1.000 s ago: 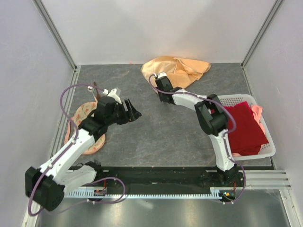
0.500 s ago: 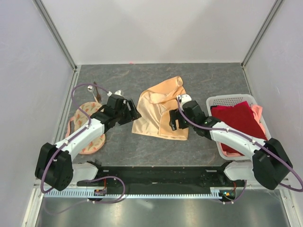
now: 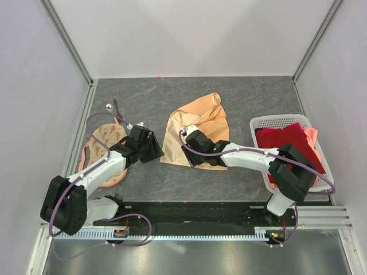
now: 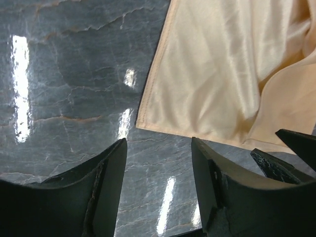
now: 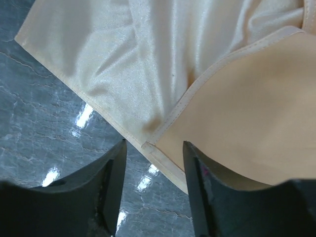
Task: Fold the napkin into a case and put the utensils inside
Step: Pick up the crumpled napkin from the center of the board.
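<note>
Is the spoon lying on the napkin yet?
No, the spoon sits apart, well to the left of the napkin.

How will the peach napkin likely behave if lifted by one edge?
Probably floppy: the napkin lies in soft folds, one layer lapped over another. Its sheen suggests it may slip in a grip. Pushed, it would likely bunch rather than slide.

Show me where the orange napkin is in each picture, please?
Top external: the napkin lies in the middle of the table, left of the white basket.
Left wrist: it fills the upper right.
Right wrist: it covers the top and the right side.
Shared landmark: the grey marbled table, which shows beside the napkin's hemmed edge in every view.
</note>
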You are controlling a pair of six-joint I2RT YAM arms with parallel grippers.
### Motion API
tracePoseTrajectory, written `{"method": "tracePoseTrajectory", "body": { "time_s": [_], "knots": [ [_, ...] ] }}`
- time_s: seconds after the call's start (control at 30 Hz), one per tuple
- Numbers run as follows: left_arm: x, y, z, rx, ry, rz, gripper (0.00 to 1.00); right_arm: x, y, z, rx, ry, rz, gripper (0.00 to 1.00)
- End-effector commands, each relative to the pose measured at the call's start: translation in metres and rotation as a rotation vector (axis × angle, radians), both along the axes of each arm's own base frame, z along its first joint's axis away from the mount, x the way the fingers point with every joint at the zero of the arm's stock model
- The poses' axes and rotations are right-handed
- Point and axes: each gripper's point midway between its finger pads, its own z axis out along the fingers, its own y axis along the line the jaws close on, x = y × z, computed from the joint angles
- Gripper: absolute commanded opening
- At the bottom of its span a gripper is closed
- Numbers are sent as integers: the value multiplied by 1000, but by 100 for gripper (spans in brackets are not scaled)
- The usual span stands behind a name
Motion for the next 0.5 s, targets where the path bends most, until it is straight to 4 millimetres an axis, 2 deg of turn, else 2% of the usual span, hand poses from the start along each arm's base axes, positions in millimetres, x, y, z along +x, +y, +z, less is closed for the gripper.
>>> {"method": "tracePoseTrajectory", "body": {
  "time_s": [0.0,0.17,0.3,0.47],
  "knots": [
    [-2,-2,-8,-23,28,30,62,9,9,5,-84,-71,-62,60],
    [-3,-7,-8,-43,38,7,60,12,-1,0,-182,-126,-141,55],
    [-2,-7,-7,-43,32,7,60,11,-1,-6,-195,-118,-149,44],
    [-5,-7,-12,-46,45,3,61,8,3,-15,-202,-104,-145,45]
  ]
}}
